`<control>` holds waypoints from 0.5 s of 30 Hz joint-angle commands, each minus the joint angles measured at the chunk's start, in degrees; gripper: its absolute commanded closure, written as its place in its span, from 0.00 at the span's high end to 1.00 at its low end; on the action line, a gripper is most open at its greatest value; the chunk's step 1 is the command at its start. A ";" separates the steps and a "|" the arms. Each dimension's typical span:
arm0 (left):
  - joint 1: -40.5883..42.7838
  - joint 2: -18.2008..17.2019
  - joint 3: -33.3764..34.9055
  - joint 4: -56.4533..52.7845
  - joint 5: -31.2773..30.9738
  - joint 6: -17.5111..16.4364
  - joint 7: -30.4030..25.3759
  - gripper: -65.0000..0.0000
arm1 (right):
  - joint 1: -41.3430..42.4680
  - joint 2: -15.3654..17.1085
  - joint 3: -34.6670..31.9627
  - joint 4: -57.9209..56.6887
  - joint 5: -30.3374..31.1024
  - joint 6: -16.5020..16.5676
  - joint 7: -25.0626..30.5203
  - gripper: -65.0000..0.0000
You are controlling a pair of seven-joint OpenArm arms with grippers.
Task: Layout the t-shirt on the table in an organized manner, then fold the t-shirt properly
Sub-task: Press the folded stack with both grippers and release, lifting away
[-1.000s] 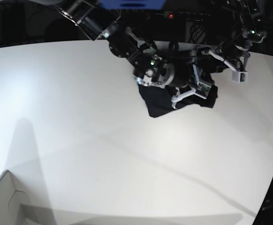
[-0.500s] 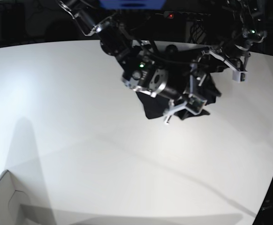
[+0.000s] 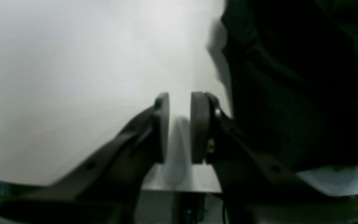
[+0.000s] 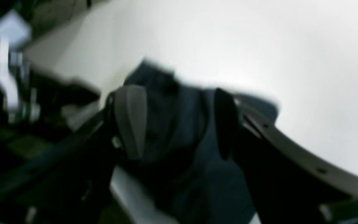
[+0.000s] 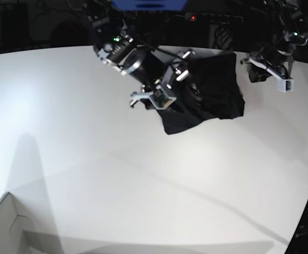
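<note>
worktop: white, carries all | t-shirt: black heap at far edge | right pincer: jaws wide, empty, shirt just beyond, nearer arm | left pincer: narrow gap, empty, beside shirt

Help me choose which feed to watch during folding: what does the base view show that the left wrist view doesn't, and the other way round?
Only the base view shows the whole bunched t-shirt near the far edge, both arms, the right gripper open at the cloth's left side, and the white box corner. Only the left wrist view shows the left gripper up close: its pads have a narrow gap with nothing between them, beside the cloth. Both show black fabric and the white table.
</note>
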 commanded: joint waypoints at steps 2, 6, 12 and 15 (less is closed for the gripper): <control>-0.03 -0.58 -2.18 2.25 -0.91 -0.33 -1.10 0.18 | -0.39 -0.49 -0.26 0.81 0.93 0.32 2.23 0.54; -0.03 -0.23 -5.08 4.27 -0.99 -0.33 -1.10 0.18 | -0.66 -0.49 -0.26 -0.60 0.84 0.32 2.23 0.54; 1.20 0.21 -4.99 9.28 -1.52 -0.42 -1.01 0.18 | 0.84 -0.49 0.00 -4.73 0.84 0.32 2.59 0.54; 4.28 1.44 -4.90 14.03 -6.71 -0.42 -0.92 0.19 | 0.75 1.18 0.00 -4.38 0.84 0.32 2.59 0.54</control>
